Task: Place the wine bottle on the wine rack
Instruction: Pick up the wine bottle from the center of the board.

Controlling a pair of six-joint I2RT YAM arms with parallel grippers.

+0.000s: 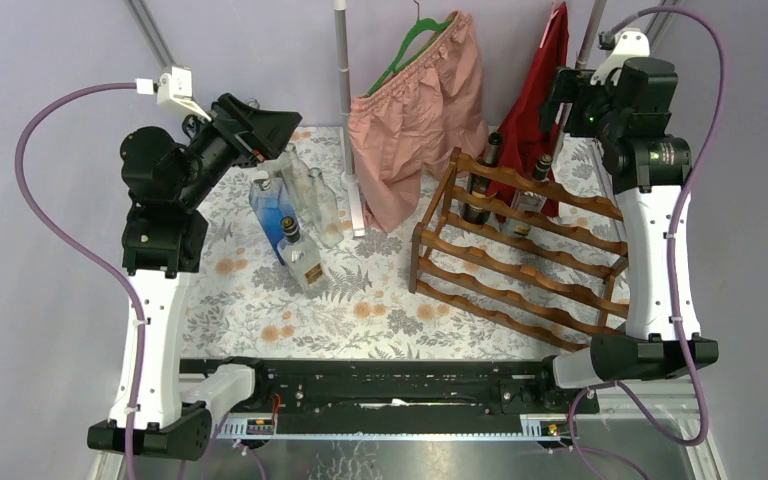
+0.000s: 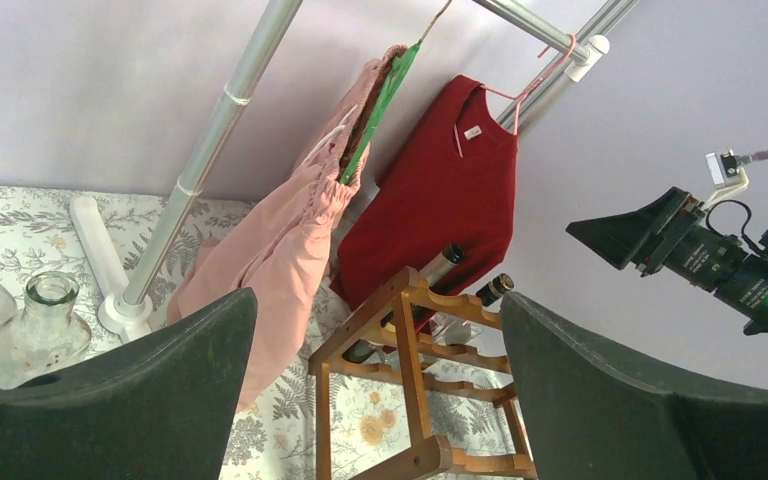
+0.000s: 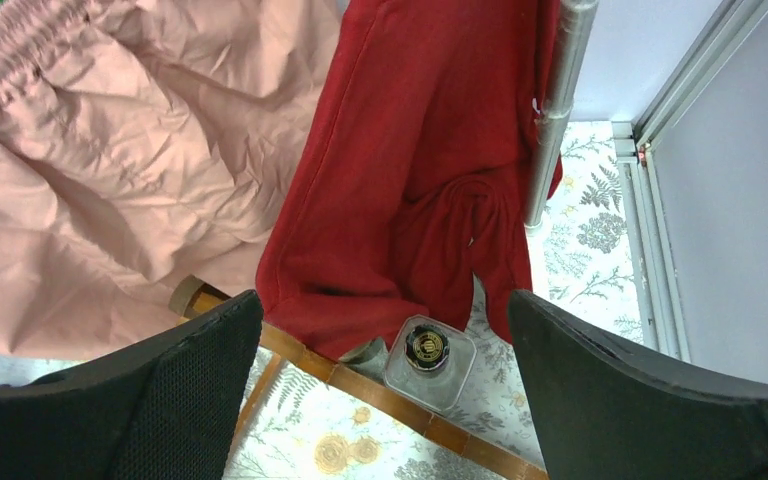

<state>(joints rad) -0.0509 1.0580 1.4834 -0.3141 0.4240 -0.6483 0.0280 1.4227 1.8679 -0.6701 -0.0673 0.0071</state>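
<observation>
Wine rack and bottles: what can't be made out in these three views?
Top external: bottles behind the wine rack crossed by its rails; labels too small to read.
Top external: clear bottles overlap; count unsure.
Right wrist: rack mostly cut off by the bottom edge and hidden behind the right gripper's fingers.
Left wrist: clear bottles cut by the left edge and the left gripper's finger.

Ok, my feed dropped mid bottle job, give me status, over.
Left end effector and right end effector open, empty. Loose bottles grouped on table, none gripped. Wine rack empty, two bottles behind it. Pink garment hangs between.
</observation>
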